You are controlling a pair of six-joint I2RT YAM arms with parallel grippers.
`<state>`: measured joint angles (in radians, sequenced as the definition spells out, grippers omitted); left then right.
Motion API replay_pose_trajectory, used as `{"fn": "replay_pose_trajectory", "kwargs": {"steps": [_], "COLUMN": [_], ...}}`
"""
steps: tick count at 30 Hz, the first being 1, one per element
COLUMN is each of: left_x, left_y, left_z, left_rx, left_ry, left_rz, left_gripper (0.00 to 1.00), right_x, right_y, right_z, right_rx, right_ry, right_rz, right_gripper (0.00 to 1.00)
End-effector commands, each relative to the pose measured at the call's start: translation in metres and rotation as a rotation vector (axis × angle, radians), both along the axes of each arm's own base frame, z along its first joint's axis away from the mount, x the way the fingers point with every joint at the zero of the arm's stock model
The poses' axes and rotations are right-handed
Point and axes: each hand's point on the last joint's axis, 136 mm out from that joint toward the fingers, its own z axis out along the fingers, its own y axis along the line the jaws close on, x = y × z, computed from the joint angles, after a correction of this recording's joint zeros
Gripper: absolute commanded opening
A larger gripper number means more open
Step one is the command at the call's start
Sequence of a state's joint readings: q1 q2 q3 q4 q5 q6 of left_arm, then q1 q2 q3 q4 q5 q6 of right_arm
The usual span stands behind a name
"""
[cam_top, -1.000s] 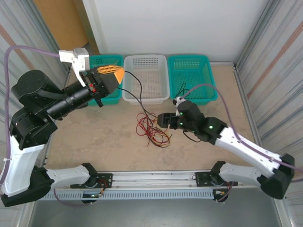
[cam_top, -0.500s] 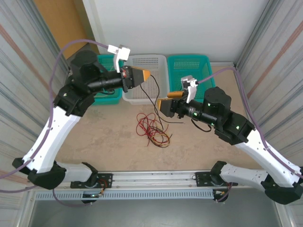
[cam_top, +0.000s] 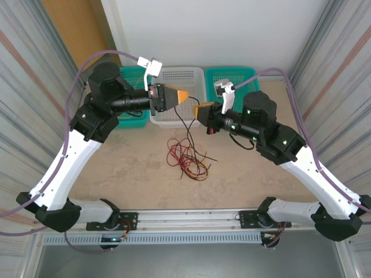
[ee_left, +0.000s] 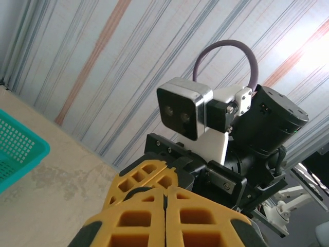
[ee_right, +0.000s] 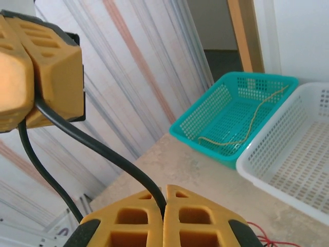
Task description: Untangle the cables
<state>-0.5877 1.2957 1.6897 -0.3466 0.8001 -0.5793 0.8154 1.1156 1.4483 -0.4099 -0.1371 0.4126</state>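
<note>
Since a second ago the right gripper point(cam_top: 199, 111) has risen higher above the table and clamped the black cable point(cam_top: 185, 124) near the left gripper point(cam_top: 184, 95). The red tangle point(cam_top: 184, 156) lies on open tabletop.

Left wrist: we find the fingers point(ee_left: 139, 221) pressed together.

Right wrist: the teal basket point(ee_right: 205, 110) holds a tan cable point(ee_right: 226, 143). The white basket point(ee_right: 288, 134) adjoins it. The fingers point(ee_right: 133, 218) pinch the black cable.

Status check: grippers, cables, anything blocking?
Left gripper shut on black cable. Right gripper shut on same cable, raised over table. Red and yellow cables tangled below. No obstruction seen.
</note>
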Motion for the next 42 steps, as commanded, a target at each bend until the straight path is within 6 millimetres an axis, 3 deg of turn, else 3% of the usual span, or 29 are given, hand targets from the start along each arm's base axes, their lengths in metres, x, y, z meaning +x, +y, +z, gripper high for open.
{"fn": "replay_pose_trajectory", "kwargs": {"steps": [1,3,4,7,10,16,19,22,23,25,28,32,36,39,42], "left_x": [0.006,0.016,0.023,0.041,0.055,0.047,0.044,0.043,0.043,0.043,0.043,0.041,0.038,0.035,0.034], "left_y": [0.008,0.013,0.016,0.029,0.047,0.059,0.066,0.071,0.071,0.073,0.073,0.072,0.076,0.078,0.079], "left_z": [-0.009,-0.026,-0.040,-0.081,-0.126,-0.199,-0.221,-0.225,-0.224,-0.226,-0.231,-0.235,-0.235,-0.238,-0.245], "left_rx": [0.033,0.088,0.126,0.242,0.346,0.411,0.430,0.425,0.425,0.436,0.442,0.441,0.426,0.415,0.407], "left_ry": [-0.008,-0.031,-0.037,-0.035,0.008,0.153,0.207,0.203,0.199,0.199,0.214,0.228,0.229,0.233,0.246], "left_rz": [0.055,0.123,0.169,0.292,0.416,0.448,0.481,0.507,0.508,0.512,0.515,0.511,0.521,0.529,0.537], "left_gripper": [0.42,0.91,0.96,0.95,0.94,0.82,0.75,0.74,0.74,0.74,0.75,0.76,0.75,0.73,0.73], "right_x": [0.017,0.037,0.051,0.097,0.141,0.213,0.242,0.263,0.267,0.266,0.255,0.223,0.162,0.112,0.075], "right_y": [-0.019,-0.037,-0.050,-0.093,-0.131,-0.185,-0.199,-0.206,-0.207,-0.213,-0.213,-0.196,-0.152,-0.115,-0.090], "right_z": [0.013,0.012,0.010,0.002,-0.020,-0.088,-0.127,-0.170,-0.181,-0.201,-0.202,-0.185,-0.179,-0.205,-0.256], "right_rx": [-0.007,-0.031,-0.043,-0.049,-0.072,-0.114,-0.123,-0.180,-0.205,-0.267,-0.294,-0.348,-0.446,-0.421,-0.402], "right_ry": [-0.021,-0.007,0.004,0.074,0.162,0.349,0.433,0.528,0.552,0.599,0.574,0.511,0.448,0.479,0.600], "right_rz": [-0.104,-0.200,-0.259,-0.423,-0.549,-0.697,-0.706,-0.715,-0.720,-0.761,-0.784,-0.766,-0.673,-0.548,-0.456], "right_gripper": [0.00,0.00,0.00,0.00,0.00,0.00,0.00,0.01,0.07,0.26,0.49,0.50,0.45,0.43,0.40]}}
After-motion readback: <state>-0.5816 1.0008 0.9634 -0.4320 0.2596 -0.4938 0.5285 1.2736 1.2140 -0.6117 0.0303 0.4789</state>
